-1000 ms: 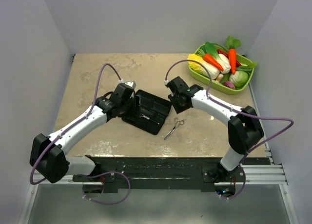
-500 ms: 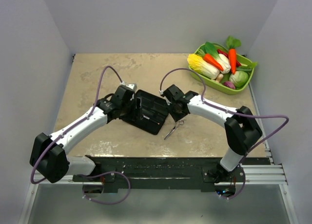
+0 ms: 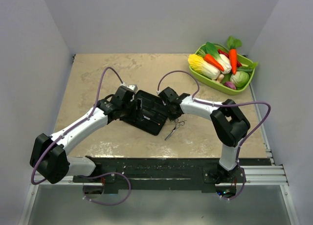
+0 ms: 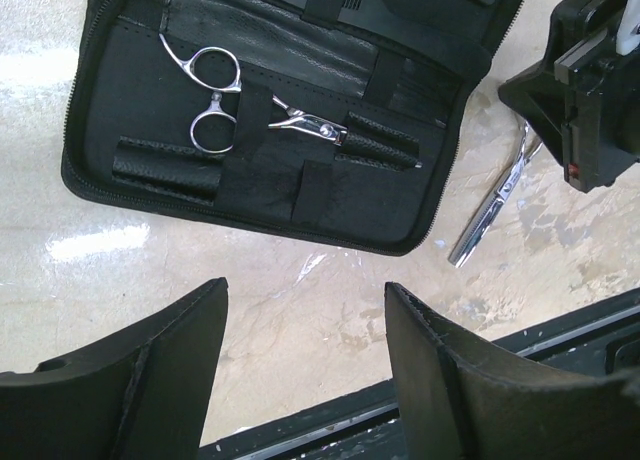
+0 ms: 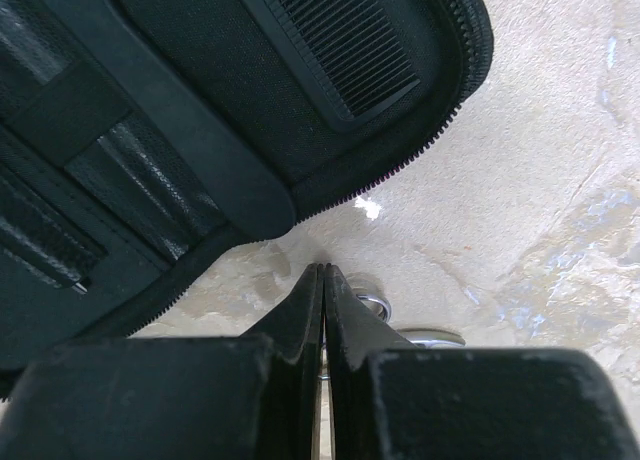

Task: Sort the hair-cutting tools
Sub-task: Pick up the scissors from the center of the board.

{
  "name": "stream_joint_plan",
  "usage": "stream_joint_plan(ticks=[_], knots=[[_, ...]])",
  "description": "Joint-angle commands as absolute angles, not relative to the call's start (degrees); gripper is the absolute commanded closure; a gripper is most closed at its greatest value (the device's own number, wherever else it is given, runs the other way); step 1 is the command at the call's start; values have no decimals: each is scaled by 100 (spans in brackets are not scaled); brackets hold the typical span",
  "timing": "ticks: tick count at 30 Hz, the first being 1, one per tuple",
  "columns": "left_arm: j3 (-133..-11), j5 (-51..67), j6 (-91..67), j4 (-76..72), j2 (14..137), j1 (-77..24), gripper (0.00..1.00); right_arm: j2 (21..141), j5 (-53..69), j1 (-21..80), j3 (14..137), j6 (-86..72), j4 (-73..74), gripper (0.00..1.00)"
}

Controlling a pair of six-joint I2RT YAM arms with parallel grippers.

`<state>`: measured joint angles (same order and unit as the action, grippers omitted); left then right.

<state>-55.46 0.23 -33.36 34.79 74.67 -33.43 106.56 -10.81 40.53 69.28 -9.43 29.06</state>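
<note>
We see the right gripper (image 5: 322, 275) with its two fingers pressed flat together and nothing visible between them, hanging low over the table (image 3: 98, 73) at the right-hand edge of the open case (image 3: 151, 118). One pair of scissors (image 3: 174, 128) lies loose on the table just beside that edge. Its ring handles show directly past the closed fingertips in the right wrist view, very near them, though we cannot tell whether they touch. Its blades point away toward the near side of the table. The left gripper (image 4: 303, 292) hovers over bare table on the near side of the case with its fingers spread wide, holding nothing. The loose pair lies well off to its right. Inside the case we make out a second pair of scissors (image 4: 212, 102) tucked under a strap, and a black comb (image 5: 340, 40) in the other half.
</note>
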Motion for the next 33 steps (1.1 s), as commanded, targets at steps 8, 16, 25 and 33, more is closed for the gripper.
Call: stream_joint_plan(ticks=[8, 16, 25, 33], knots=[[-5484, 114, -3278, 3296, 7427, -3313, 31, 10556, -1327, 4043, 6592, -1134, 2707, 100], [-5555, 237, -3313, 3217, 7593, -3313, 31, 9932, -1574, 4043, 5793, -1669, 2988, 100], [-5660, 378, -3305, 3103, 7813, -3322, 31, 9282, -1591, 4052, 5669, -2188, 3348, 100], [-5643, 404, -3314, 2997, 7849, -3322, 31, 9158, -1494, 4061, 5274, -2461, 3384, 100]])
